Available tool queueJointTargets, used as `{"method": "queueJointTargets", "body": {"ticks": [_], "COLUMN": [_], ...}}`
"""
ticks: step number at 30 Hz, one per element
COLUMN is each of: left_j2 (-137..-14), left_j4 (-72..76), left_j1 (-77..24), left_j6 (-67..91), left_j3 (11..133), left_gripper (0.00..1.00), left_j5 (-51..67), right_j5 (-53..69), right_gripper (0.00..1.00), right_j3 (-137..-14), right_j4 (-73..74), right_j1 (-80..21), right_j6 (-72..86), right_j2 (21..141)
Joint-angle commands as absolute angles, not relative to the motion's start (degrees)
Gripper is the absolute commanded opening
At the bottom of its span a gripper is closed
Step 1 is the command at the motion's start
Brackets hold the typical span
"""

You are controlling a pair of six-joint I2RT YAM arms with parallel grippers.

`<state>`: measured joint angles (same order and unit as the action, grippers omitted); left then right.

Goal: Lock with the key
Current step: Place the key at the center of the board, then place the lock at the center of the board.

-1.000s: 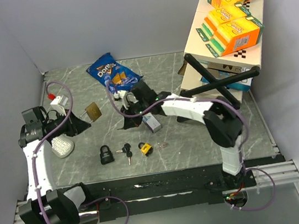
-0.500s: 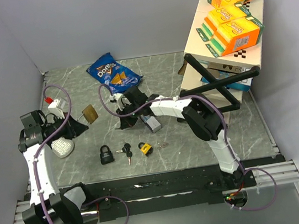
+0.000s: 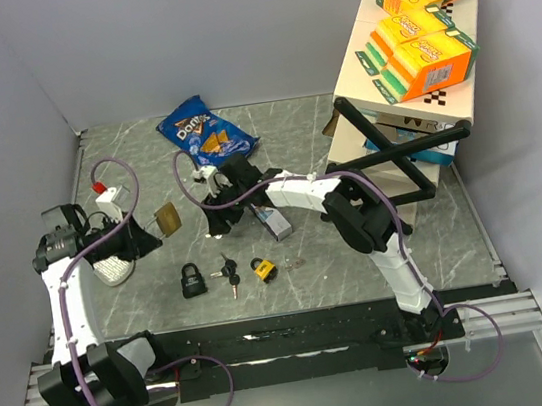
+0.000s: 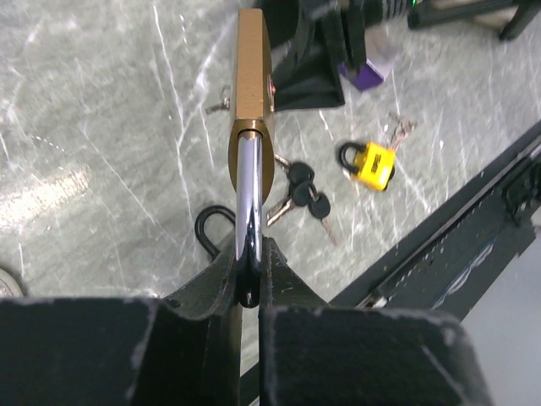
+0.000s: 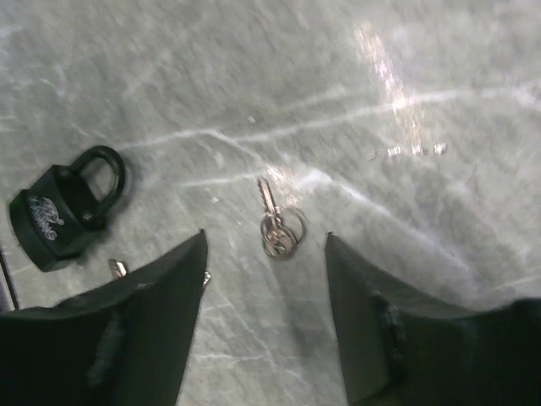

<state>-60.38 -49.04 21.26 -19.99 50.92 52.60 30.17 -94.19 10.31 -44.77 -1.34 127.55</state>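
Observation:
My left gripper (image 4: 248,279) is shut on the steel shackle of a brass padlock (image 4: 252,85), which it holds up off the table at the left (image 3: 165,219). My right gripper (image 5: 265,235) is open and hangs low over a silver key (image 5: 275,224) on a ring, which lies flat on the table between its fingers. A black padlock (image 3: 192,279) sits near the front, left of the key (image 5: 59,211). Three black-headed keys (image 3: 228,270) and a small yellow padlock (image 3: 263,270) lie beside it.
A Doritos bag (image 3: 204,131) lies at the back. A small purple-grey box (image 3: 274,221) sits by the right arm. A white shelf (image 3: 361,89) with orange boxes stands at the right, a black frame (image 3: 395,150) leaning on it. A white pad (image 3: 114,268) lies at the left.
My right gripper has opened and shifted a little left and lower; the silver key now lies on the table between its fingers. The left gripper has nudged the brass padlock slightly.

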Motion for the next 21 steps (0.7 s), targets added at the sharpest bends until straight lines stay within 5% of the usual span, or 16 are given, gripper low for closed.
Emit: {"method": "queueJointTargets", "body": {"ticks": [1, 7, 21], "left_j2": [-61.1, -67.5, -69.4], "left_j4": [-54.6, -75.5, -78.5], "left_j1": [21.4, 21.4, 13.8], "left_j6": [-33.3, -66.6, -80.0], "left_j3": [56.0, 61.4, 60.7], "left_gripper": [0.01, 0.01, 0.01], "left_j5": [58.4, 62.0, 60.4], "right_j5": [34.5, 48.1, 64.2], "right_gripper": [0.73, 0.91, 0.96], "right_j3": [-97.8, -91.8, -90.3], "right_j4": [10.5, 4.5, 2.7], "right_j1": [-44.3, -43.2, -46.5], "right_j6": [-4.0, -11.1, -14.0], "right_j2": [125.5, 116.1, 110.6]}}
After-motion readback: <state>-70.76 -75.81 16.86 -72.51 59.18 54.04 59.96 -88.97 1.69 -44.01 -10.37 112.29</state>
